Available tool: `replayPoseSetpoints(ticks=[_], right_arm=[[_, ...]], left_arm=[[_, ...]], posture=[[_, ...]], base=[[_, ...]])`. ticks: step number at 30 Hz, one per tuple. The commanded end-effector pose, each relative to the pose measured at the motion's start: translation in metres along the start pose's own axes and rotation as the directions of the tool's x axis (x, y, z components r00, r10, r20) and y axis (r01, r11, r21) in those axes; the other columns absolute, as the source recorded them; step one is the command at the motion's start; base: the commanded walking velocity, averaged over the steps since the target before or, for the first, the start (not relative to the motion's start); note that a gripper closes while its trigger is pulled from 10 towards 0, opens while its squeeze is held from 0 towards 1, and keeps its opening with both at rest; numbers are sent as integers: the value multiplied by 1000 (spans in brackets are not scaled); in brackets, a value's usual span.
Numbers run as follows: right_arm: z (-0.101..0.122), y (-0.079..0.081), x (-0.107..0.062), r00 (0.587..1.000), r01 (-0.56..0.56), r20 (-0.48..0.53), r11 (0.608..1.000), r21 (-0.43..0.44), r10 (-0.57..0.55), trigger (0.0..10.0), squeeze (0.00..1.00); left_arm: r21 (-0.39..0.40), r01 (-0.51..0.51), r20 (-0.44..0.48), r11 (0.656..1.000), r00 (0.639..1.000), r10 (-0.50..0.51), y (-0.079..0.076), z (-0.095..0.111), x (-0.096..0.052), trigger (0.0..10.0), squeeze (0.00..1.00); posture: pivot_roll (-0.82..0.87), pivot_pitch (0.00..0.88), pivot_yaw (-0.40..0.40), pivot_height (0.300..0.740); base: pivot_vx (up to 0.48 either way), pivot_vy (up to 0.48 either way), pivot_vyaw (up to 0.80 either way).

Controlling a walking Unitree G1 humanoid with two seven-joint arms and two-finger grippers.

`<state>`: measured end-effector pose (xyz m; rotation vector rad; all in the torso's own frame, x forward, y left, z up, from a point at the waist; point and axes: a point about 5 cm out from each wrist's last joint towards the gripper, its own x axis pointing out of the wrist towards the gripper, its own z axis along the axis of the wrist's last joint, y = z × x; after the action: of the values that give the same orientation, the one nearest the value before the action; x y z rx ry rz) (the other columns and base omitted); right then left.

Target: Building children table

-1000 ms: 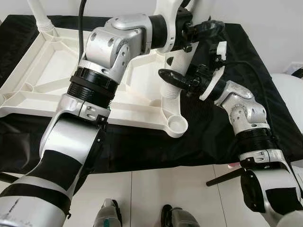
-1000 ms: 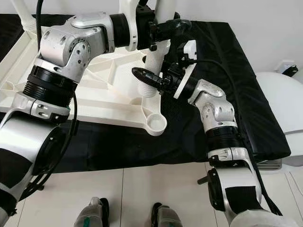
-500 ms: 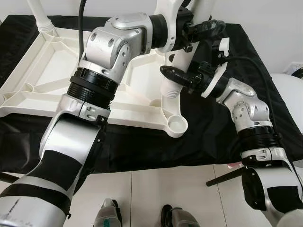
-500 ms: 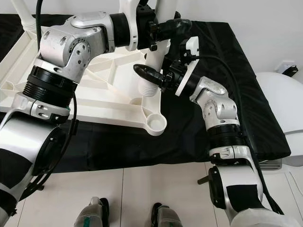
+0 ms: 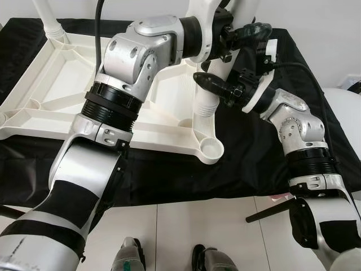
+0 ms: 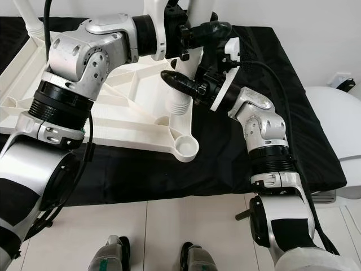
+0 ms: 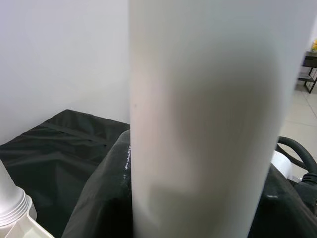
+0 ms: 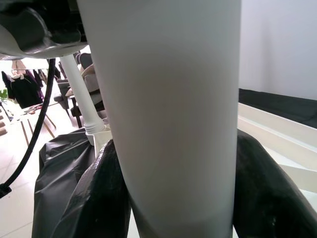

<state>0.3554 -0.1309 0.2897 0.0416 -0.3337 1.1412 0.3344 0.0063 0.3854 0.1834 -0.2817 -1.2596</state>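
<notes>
Gripping the white table leg (image 5: 204, 107), both grippers clamp it: left gripper (image 5: 240, 35) high, right gripper (image 5: 217, 86) lower. Leg is held clear of the upturned tabletop (image 5: 62, 96) corner socket.

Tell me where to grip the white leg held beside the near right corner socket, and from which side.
Grip the smooth round shaft of the white leg above its ribbed base, coming side-on with fingers straddling it. It is held clear of the tabletop socket, and the sides offer faces. The right tool already grips low from the right, the left tool higher up.
</notes>
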Motion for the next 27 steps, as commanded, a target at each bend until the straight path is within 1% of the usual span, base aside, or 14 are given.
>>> replayPoseSetpoints(ticks=[1,4,9,10,12,13,15,20,27], right_arm=[[7,-2,-4,1000,6,22,1000,-1,-6,0,0],[7,-2,-3,1000,1,20,1000,-2,-1,0,0],[8,-1,-3,1000,-6,19,1000,1,6,0,0],[8,-1,-3,1000,-3,17,1000,0,3,4039,0],[8,-1,-3,1000,-2,15,1000,0,2,4039,0],[7,-1,-3,1000,2,9,1000,-5,-2,10000,0],[7,-1,-3,1000,4,5,1000,-8,-4,10000,0],[5,-3,-3,999,31,10,999,-15,-31,10000,0],[3,-6,-5,998,59,7,998,-19,-59,10000,0]], left_arm=[[28,54,10,998,998,-54,-6,4,2,10000,0],[28,55,7,998,998,-56,-6,3,2,10000,0],[57,65,-11,996,998,-64,-10,0,5,10000,0],[61,66,-12,996,998,-66,-11,-1,5,10000,0],[63,67,-11,996,998,-67,-11,-1,5,10000,0],[45,66,-2,997,998,-66,-10,-1,4,10000,1000],[32,64,4,997,998,-65,-10,0,4,10000,1000],[-14,26,81,1000,996,-25,-5,12,3,10000,1000],[-2,-24,74,1000,997,24,1,13,-2,10000,1000]], posture=[[99,194,-42,740],[97,197,-43,740],[96,201,-43,740],[96,202,-43,740],[96,202,-43,740],[96,204,-43,740],[97,204,-42,740],[100,209,-43,740],[104,209,-45,740]], base=[[0,0,0],[0,0,0],[0,0,0],[0,0,0],[0,0,0],[0,0,0],[0,0,0],[0,0,0],[0,0,0]])
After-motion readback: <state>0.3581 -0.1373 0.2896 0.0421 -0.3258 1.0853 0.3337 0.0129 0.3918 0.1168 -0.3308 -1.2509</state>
